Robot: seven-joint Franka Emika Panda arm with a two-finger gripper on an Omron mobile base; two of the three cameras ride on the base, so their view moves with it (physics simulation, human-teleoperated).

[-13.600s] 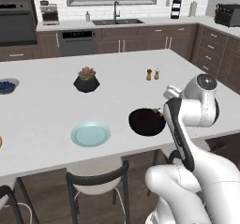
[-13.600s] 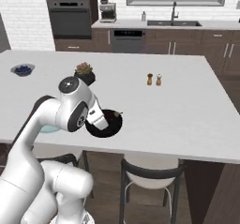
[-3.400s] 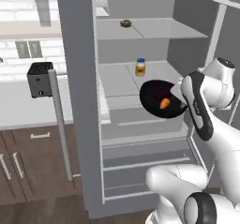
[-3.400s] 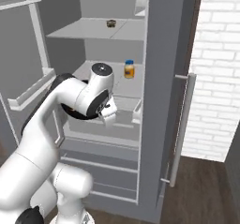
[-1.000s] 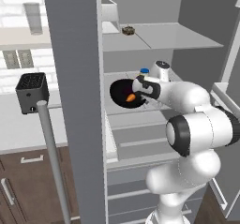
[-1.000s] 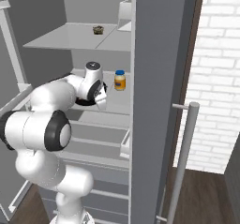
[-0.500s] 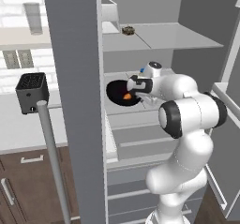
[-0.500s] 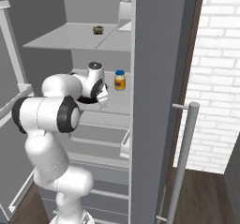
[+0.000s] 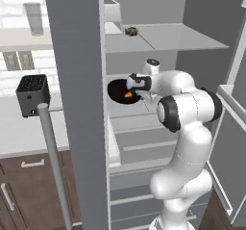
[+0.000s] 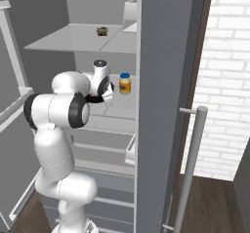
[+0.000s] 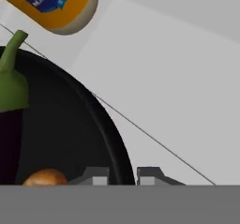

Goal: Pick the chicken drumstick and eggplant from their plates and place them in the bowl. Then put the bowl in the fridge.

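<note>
reaching into the open fridge (image 9: 77,104), the gripper (image 11: 122,175) sits at the rim of the bowl (image 11: 70,134): in the hand view its two dark finger tips stand one on each side of the black rim, one inside the bowl and one outside, close against it, though whether they are pressing the rim cannot be told from these pictures. just past the tips, inside the bowl, lies the golden end of the chicken drumstick (image 11: 44,177), and beside it the dark purple eggplant (image 11: 10,124) with its green stem cap pointing toward the far rim. the bowl rests on the pale grey middle shelf (image 11: 178,101) of the fridge, and in the left base view it shows as a black round shape (image 9: 120,90) on that shelf with an orange spot of drumstick (image 9: 128,95) in it, the white arm's hand (image 9: 137,83) right at its near edge. beyond the bowl, on the same shelf, stands a small orange jar (image 10: 125,84) with a blue lid and label, near the bowl but apart from it. farther up, on the upper shelf (image 10: 73,37), sits a small dark round object (image 10: 102,30), too small to identify. a long metal bar handle (image 10: 190,168) runs down the fridge door in the right base view.
</note>
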